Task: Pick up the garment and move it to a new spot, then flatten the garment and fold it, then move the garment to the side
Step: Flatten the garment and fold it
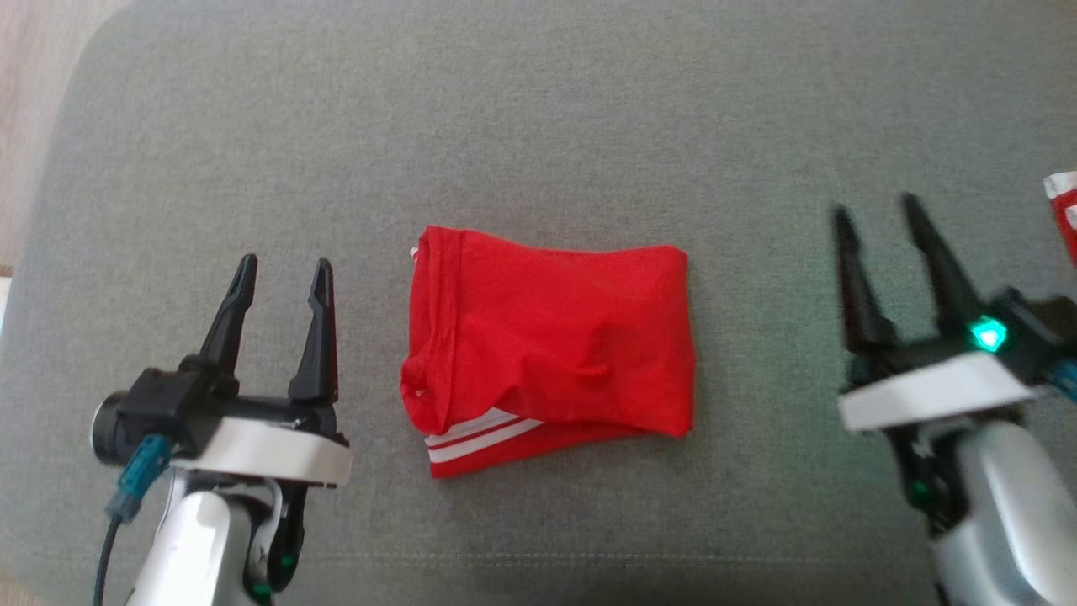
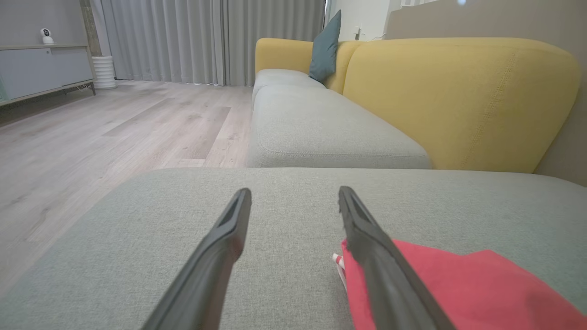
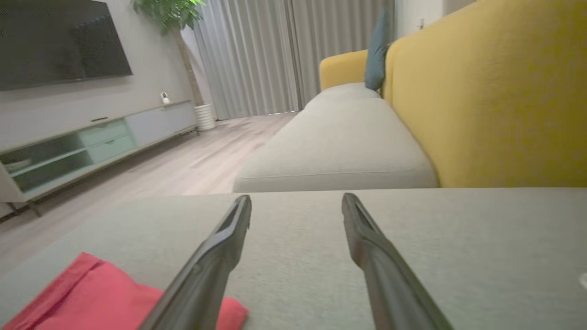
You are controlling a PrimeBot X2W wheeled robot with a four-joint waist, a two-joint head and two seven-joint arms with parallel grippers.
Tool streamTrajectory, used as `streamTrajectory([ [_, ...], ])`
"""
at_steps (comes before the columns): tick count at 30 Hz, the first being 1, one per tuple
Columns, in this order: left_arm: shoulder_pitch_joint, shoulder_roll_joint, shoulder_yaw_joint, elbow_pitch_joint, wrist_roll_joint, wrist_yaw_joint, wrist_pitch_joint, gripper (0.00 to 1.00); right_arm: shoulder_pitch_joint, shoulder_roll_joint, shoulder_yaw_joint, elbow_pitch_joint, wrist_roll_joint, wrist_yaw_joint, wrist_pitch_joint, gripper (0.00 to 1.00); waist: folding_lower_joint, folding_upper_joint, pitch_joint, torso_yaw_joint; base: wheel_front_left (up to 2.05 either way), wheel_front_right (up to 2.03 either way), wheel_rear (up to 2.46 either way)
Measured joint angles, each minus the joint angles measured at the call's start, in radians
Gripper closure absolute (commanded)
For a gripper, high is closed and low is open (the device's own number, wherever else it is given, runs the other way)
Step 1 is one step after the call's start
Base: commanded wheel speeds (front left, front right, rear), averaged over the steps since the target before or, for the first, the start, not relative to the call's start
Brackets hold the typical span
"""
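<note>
Both apart & empty: L gripper [image 1: 284, 265] sits just beside folded garment [image 1: 551, 337], on its left; R gripper [image 1: 875, 207] farther off right.

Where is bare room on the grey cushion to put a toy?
Bare: the wide grey fabric cushion beyond the folded red cloth garment, and the gap between it and the right gripper. Crowded: between the left gripper and garment.
</note>
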Motion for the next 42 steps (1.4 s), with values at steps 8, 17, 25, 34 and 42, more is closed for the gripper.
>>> streamTrajectory([
  [8, 0.053, 0.018, 0.021, -0.013, 0.012, 0.017, 0.000, 0.00, 0.186, 0.047, -0.113, -0.186, -0.064, 0.000, 0.112, 0.00, 0.0000, 0.0000, -0.049, -0.015, 0.00, 0.00, 0.00],
  [17, 0.135, 0.032, 0.006, -0.017, 0.026, 0.026, 0.017, 0.00, 0.302, 0.077, -0.147, -0.245, -0.071, 0.000, 0.163, 0.00, 0.0000, 0.0001, -0.130, -0.026, 0.00, 0.00, 0.00],
  [25, 0.187, 0.039, -0.009, -0.020, 0.028, 0.035, 0.044, 0.00, 0.370, 0.099, -0.156, -0.261, -0.070, 0.000, 0.182, 0.00, 0.0000, 0.0001, -0.187, -0.039, 0.00, 0.00, 0.00],
  [34, 0.207, 0.045, -0.011, -0.031, 0.024, 0.044, 0.062, 0.00, 0.402, 0.106, -0.173, -0.282, -0.072, 0.000, 0.199, 0.00, -0.0001, 0.0001, -0.207, -0.050, 0.00, 0.00, 0.00],
  [42, 0.215, 0.052, -0.011, -0.042, 0.024, 0.052, 0.070, 0.00, 0.402, 0.112, -0.175, -0.292, -0.080, 0.000, 0.207, 0.00, 0.0000, 0.0000, -0.201, -0.053, 0.00, 0.00, 0.00],
])
